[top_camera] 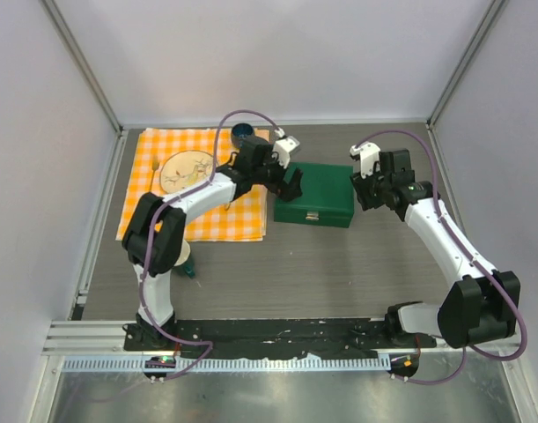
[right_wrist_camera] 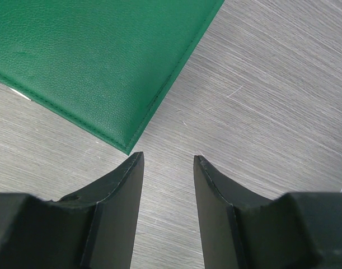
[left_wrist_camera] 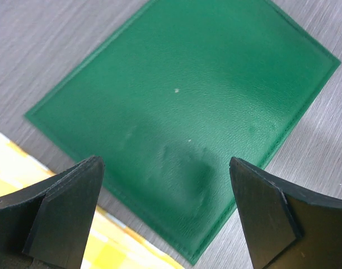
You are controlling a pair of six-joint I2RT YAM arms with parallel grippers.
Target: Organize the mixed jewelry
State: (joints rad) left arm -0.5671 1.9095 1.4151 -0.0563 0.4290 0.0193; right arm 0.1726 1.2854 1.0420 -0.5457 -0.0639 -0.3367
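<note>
Jewelry (top_camera: 187,172) on plate (top_camera: 166,176) tiny, pieces indistinct.

Worktop (top_camera: 339,273): cloth (top_camera: 229,220) at left, bearing plate (top_camera: 167,167) with jewelry (top_camera: 187,174); fork (top_camera: 154,172) left of plate; box (top_camera: 326,189) just right of cloth.

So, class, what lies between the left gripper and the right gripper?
The closed green box lies there, the left gripper at one side, the right gripper at the other; the top view shows it.

Box (top_camera: 321,189) – plain green; cloth (top_camera: 238,225) – orange-and-white check; table (top_camera: 339,264) grey, finely streaked; plate (top_camera: 168,167) beige; left end effector (left_wrist_camera: 165,161) black.
</note>
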